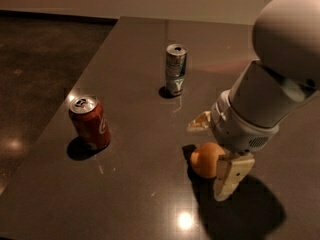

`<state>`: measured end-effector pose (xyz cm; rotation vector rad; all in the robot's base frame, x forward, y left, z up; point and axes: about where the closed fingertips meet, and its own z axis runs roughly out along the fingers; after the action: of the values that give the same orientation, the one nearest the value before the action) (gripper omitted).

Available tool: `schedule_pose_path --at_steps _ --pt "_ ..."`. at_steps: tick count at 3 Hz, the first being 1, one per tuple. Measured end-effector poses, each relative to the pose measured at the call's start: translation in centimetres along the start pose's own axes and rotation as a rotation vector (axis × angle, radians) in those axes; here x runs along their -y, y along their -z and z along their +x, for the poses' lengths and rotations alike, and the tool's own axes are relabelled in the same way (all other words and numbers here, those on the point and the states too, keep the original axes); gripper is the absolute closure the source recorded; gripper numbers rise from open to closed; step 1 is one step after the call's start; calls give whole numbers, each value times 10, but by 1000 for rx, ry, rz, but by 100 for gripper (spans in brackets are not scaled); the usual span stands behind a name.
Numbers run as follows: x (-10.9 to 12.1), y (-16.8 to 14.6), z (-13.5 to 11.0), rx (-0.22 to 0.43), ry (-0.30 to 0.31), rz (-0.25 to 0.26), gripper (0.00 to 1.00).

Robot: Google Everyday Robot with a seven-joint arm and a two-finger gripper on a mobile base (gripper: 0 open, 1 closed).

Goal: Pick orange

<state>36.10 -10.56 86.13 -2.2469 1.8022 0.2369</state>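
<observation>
The orange (205,159) is a small round orange-yellow fruit lying on the dark table (140,194), right of centre. My gripper (214,154) hangs from the large white arm at the right and is open, straddling the orange. One cream finger (229,176) stands at the orange's near right side. The other finger (199,123) shows just behind the orange. The orange's right part is hidden by the wrist and the near finger.
A red soda can (90,122) stands upright at the left of the table. A silver and green can (175,69) stands upright further back, near the middle. The table's left edge runs diagonally, with dark floor (35,74) beyond it.
</observation>
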Motion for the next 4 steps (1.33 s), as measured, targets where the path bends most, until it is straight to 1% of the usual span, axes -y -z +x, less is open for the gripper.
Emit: schedule_pose_path --at_steps 2,3,4 --pt "3 0 14 -29 -8 2 65" --pt "13 25 12 -32 -19 30 88" --pt "37 83 2 -17 -41 88 100"
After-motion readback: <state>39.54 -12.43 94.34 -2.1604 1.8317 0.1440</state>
